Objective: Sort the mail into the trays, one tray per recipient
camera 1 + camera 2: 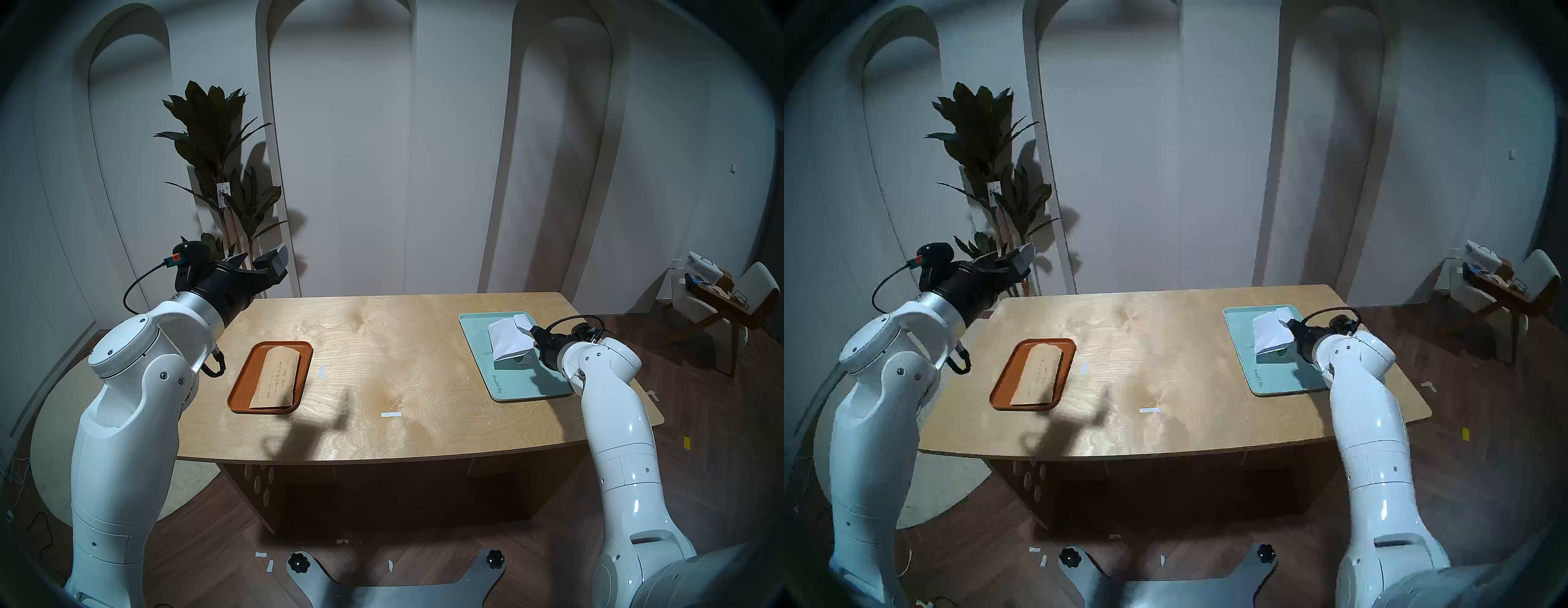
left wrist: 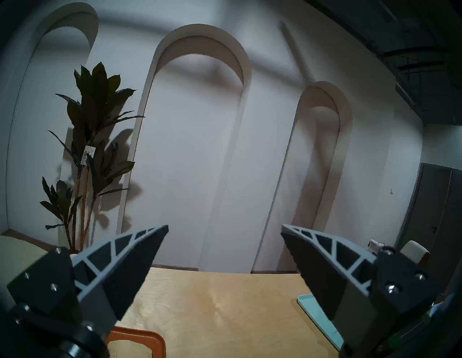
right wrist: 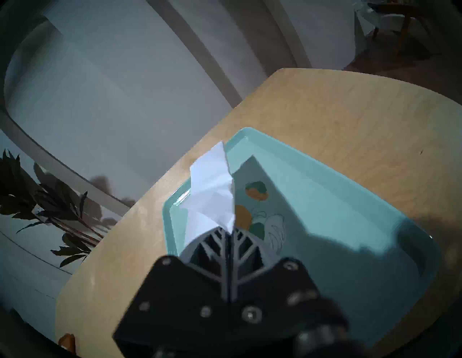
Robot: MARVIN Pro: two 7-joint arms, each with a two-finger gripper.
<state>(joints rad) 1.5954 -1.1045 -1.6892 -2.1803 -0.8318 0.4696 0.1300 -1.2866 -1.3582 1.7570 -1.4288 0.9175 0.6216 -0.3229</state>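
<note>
A tan kraft envelope (image 1: 278,378) lies flat in the orange-brown tray (image 1: 242,380) on the table's left half. Over the mint-green tray (image 1: 507,390) at the right, a crumpled white envelope (image 1: 509,339) hangs tilted, its lower edge near the tray floor. My right gripper (image 1: 532,333) is shut on that envelope's right edge; the right wrist view shows the fingertips (image 3: 221,235) pinched together on the paper (image 3: 212,192). My left gripper (image 1: 265,261) is raised above the table's far left corner, open and empty, with its fingers (image 2: 140,252) wide apart.
Two small white tape strips lie on the wooden table (image 1: 382,339), one (image 1: 321,371) beside the orange tray and one (image 1: 391,415) near the front middle. A tall potted plant (image 1: 216,170) stands behind the left corner. A chair (image 1: 729,305) sits off to the right.
</note>
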